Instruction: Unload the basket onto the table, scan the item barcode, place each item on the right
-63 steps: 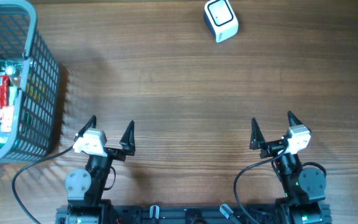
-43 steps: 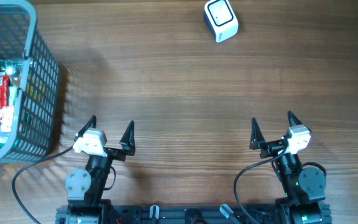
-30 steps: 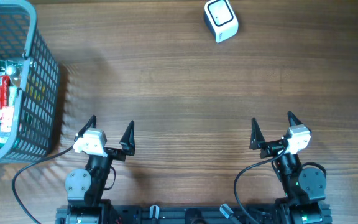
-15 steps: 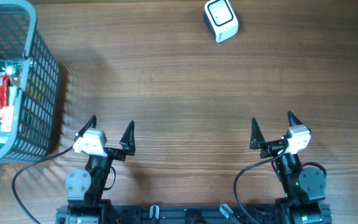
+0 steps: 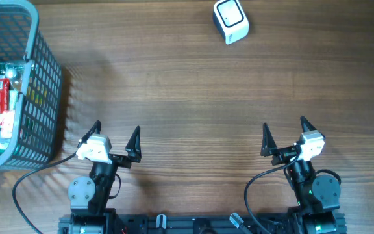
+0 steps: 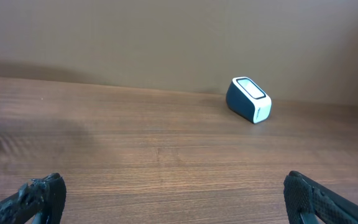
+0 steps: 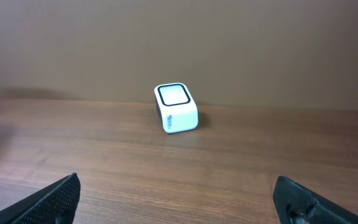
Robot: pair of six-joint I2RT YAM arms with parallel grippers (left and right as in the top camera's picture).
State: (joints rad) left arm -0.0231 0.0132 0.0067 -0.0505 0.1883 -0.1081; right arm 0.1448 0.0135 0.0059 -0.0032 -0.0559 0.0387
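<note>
1. Overhead: the left tool and the right tool sit at the near edge of the desk. The jaws of both are spread wide and hold nothing. This looks like a rest pose, with no step of the task begun.
2. Overhead: the item, a clear-wrapped pack with red and white print, lies inside the mesh basket at the far left. It is nearer the left tool. The basket wall stands between them, so I judge the pick must come from above.
3. Overhead: the barcode scanner stands at the far edge, well apart from the basket, with only bare desk between.
4. Left wrist: 2 dark fingers frame the lower corners, set apart. The scanner stands ahead to the right; the basket is out of view.
5. Right wrist: its fingers are likewise apart. The scanner is ahead with nothing in the way, its window facing up, so the barcode likely has to face down.
</note>
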